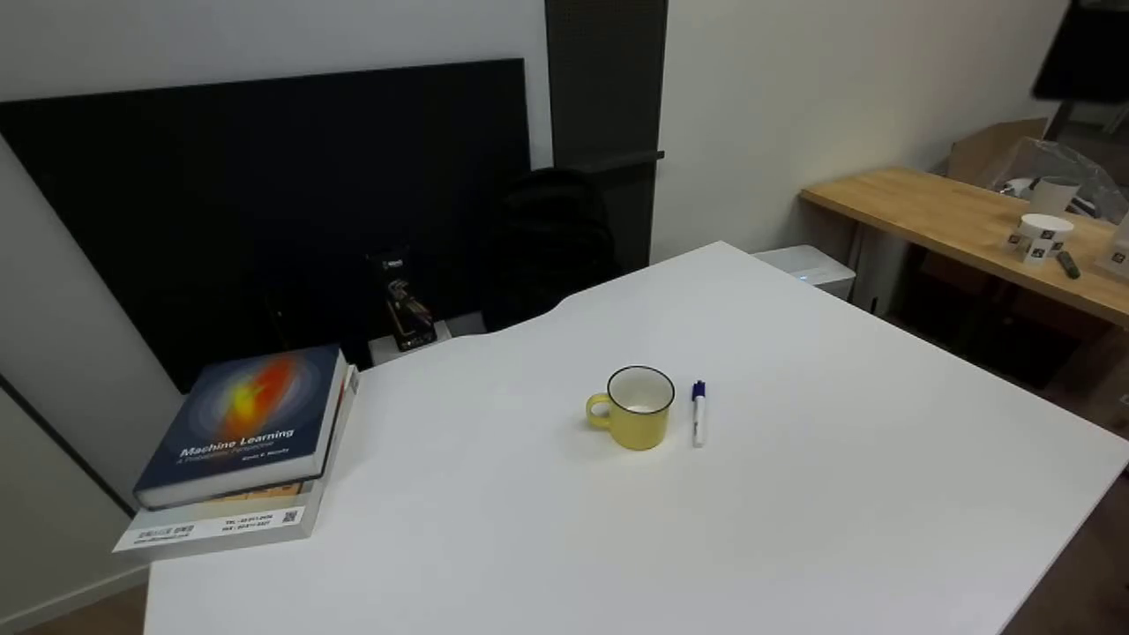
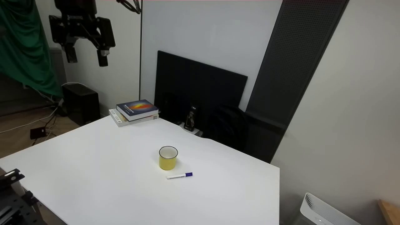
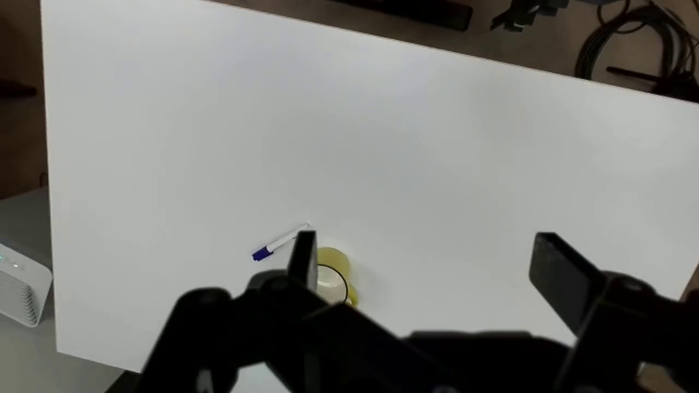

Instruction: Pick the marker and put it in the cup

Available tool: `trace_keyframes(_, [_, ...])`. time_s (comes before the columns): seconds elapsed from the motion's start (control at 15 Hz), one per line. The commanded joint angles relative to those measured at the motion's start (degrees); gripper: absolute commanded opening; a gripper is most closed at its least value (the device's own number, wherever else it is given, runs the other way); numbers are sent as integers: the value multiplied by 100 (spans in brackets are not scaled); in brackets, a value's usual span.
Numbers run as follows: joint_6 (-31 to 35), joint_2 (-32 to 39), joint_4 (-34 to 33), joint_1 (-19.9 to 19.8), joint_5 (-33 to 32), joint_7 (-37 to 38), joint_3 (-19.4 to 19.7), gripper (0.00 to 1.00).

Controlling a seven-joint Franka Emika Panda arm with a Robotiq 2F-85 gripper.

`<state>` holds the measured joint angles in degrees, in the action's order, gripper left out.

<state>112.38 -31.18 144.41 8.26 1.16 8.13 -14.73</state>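
Your gripper [image 2: 87, 60] hangs, jaws spread wide; well below its level, the marker [image 2: 179, 176] lies just beside the cup [image 2: 167, 162].

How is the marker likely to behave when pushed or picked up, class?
The marker looks slim and straight, so it is probably stiff and light. It appears tubular, so, pushed sideways, it may roll, perhaps into the yellow cup beside it.
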Motion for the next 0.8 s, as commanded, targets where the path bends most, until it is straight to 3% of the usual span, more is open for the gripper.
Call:
trace_keyframes(0.0, [-50,-135,283,-198,72,132,472,100])
trace_keyframes(0.4, [203,-260,917,-1177,1,47,1583,100])
trace_keyframes(0.73, [1361,489,1139,-2101,11,168,2258,100])
